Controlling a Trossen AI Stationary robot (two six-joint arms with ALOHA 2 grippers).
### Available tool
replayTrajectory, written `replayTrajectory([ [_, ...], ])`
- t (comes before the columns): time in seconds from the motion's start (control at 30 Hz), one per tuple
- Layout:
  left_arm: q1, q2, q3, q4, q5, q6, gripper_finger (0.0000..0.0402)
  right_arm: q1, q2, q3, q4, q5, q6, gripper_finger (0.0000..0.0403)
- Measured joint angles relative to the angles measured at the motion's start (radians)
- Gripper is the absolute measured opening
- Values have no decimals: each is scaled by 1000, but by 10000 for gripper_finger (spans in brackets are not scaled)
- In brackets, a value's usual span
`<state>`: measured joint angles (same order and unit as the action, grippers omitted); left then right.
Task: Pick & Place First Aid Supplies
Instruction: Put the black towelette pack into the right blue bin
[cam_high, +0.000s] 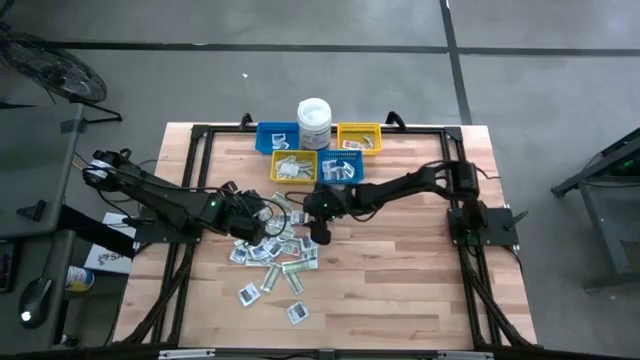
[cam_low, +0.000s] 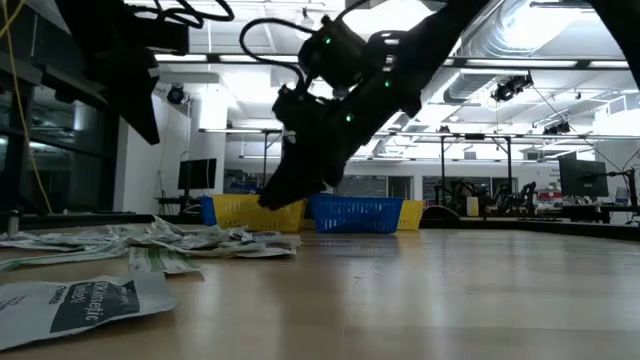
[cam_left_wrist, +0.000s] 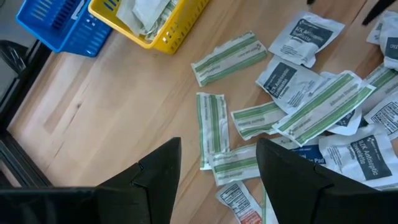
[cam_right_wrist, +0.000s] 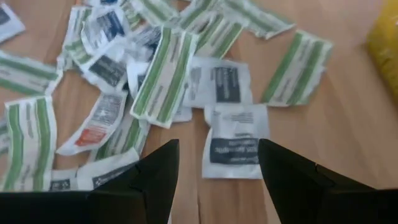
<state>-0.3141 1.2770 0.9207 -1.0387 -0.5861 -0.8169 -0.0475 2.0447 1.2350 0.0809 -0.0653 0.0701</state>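
My left gripper (cam_high: 262, 226) hangs over the left edge of the heap of first aid packets (cam_high: 272, 255), jaws spread, nothing between them; past its dark fingers (cam_left_wrist: 158, 171) I see green-and-white strips (cam_left_wrist: 212, 121) and white squares with dark print (cam_left_wrist: 287, 79) lying loose on the wooden surface (cam_high: 400, 280). My right gripper (cam_high: 320, 232) hovers at the heap's far right side, jaws likewise spread and empty, over a white square packet (cam_right_wrist: 235, 147) and a long green-striped one (cam_right_wrist: 163, 78). The packets lie scattered and overlapping in the middle of the surface, a few strays nearer the front edge (cam_high: 297, 312). Behind the heap stand a yellow bin (cam_high: 294, 166) already holding some packets, a blue bin (cam_high: 338, 168), another blue bin (cam_high: 277, 137), another yellow bin (cam_high: 359, 138), and a white tub (cam_high: 314, 123) between those two
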Motion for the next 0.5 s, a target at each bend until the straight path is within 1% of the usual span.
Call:
replayTrajectory([
  [0.17, 0, 0, 0, -3, 0, 0, 206, 7, 40, 0, 17, -57, -74, 213],
  [0.33, 0, 0, 0, -3, 0, 0, 206, 10, 58, 0, 14, -12, -82, 213],
  [0.5, 0, 0, 0, -3, 1, 1, 206, 4, 61, 0, 8, -18, -103, 213],
])
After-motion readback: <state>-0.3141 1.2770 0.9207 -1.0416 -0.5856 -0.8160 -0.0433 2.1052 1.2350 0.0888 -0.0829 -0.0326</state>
